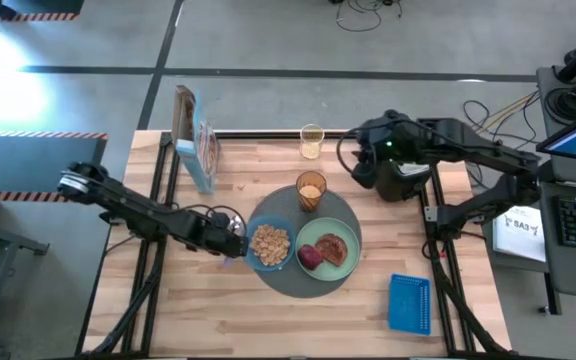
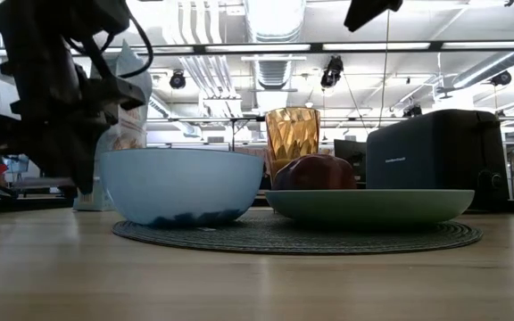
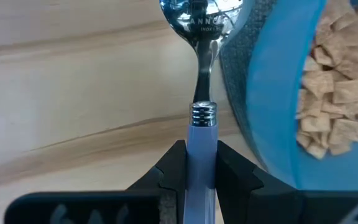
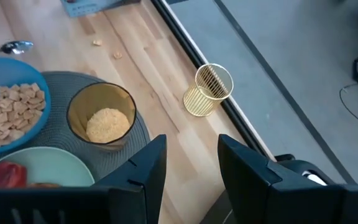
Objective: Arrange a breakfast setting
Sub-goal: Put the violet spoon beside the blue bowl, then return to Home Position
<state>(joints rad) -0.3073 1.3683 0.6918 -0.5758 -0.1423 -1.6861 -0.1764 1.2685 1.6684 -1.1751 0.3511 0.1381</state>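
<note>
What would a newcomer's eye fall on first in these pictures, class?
The blue bowl of cereal and the green plate sit side by side on the round mat mid-table. The left gripper holds a spoon just beside the bowl.

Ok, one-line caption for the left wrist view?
Left hand shut on the spoon beside the cereal-filled blue bowl.
</note>
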